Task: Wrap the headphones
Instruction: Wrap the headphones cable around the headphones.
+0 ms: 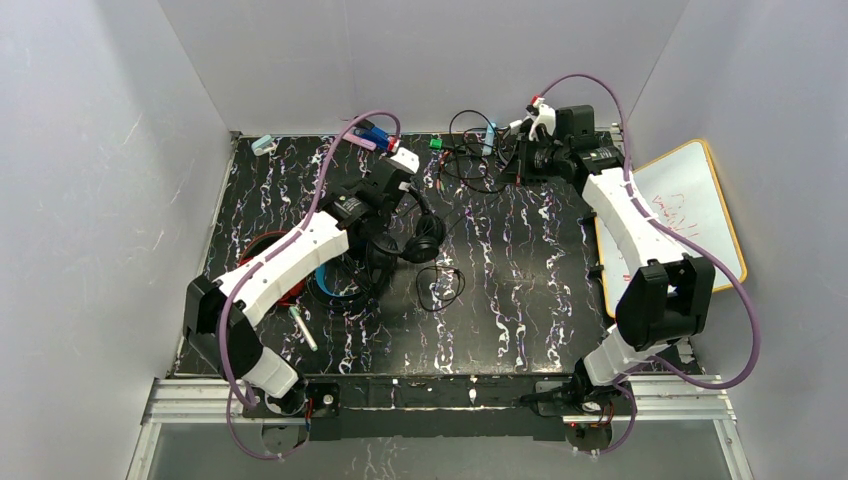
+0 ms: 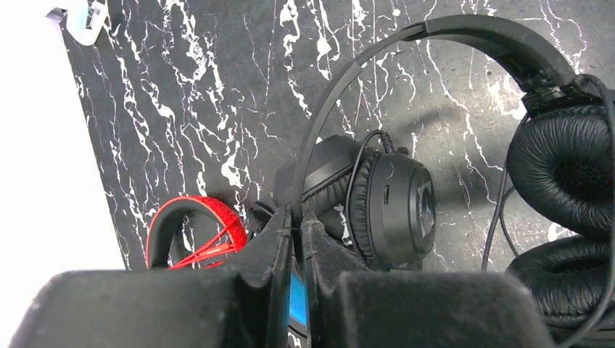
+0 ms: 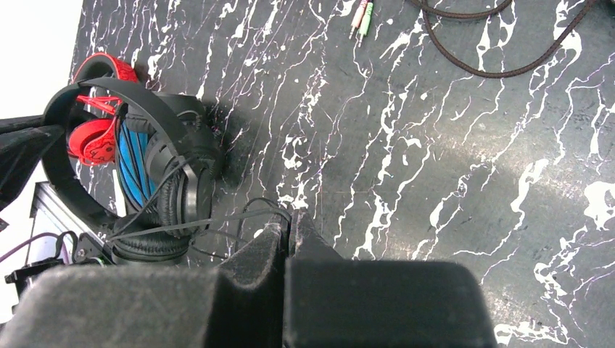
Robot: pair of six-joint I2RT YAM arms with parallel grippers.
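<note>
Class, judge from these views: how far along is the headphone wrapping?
Done: the red pair and blue-banded pair look wrapped; a cable loop lies loose on the table. In hand: the left end effector grips the black headphones by the headband, the right end effector pinches a thin cable. Left: winding it.

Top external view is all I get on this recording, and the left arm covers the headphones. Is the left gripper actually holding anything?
Observer: Yes. The left gripper is shut on the thin black headband of the all-black over-ear headphones.
Operator: And the right gripper, up by the far edge?
Observer: The right gripper is shut too. A thin black cable runs from the headphones into its fingertips and looks pinched there.
</note>
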